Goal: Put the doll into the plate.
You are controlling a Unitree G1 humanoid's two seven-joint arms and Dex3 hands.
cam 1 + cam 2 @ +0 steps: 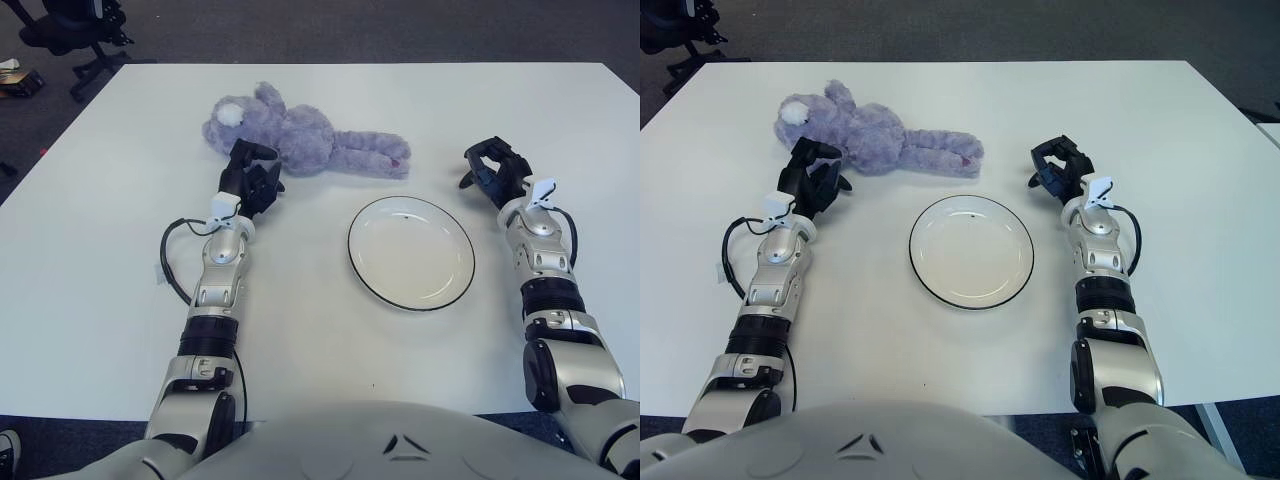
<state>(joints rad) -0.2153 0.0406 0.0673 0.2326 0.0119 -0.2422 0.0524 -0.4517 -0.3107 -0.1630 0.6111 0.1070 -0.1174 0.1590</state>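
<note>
**Mia:** Where is the doll (300,138)?

**Ben:** It is a purple teddy, lying flat on the white table (90,260). It is just past the left hand (252,175), on the far side of it. Its head is out past that hand and a bit to its left. Its legs point over to the right.

**Mia:** Is the left hand holding it?

**Ben:** No. The fingers are curled in and there is nothing in them. The hand looks like it is right by the teddy's tummy, but I can't tell if it touches.

**Mia:** And the other one?

**Ben:** The right hand (492,170) shows to the right of the plate (411,252). Its fingers are bent but loose, with a gap in them. It holds nothing too.

**Mia:** So how should it pick up the teddy?

**Ben:** I think the left hand should open wide first. Then it can reach a bit more and squeeze the fat middle of the body. A leg or an ear would flop and could slip out.

**Mia:** What is in the plate?

**Ben:** Nothing. It is white with a dark rim. It sits to the right of the left hand and closer to the robot. The teddy is long, so setting its middle over the plate's middle would be best, I think.
</note>
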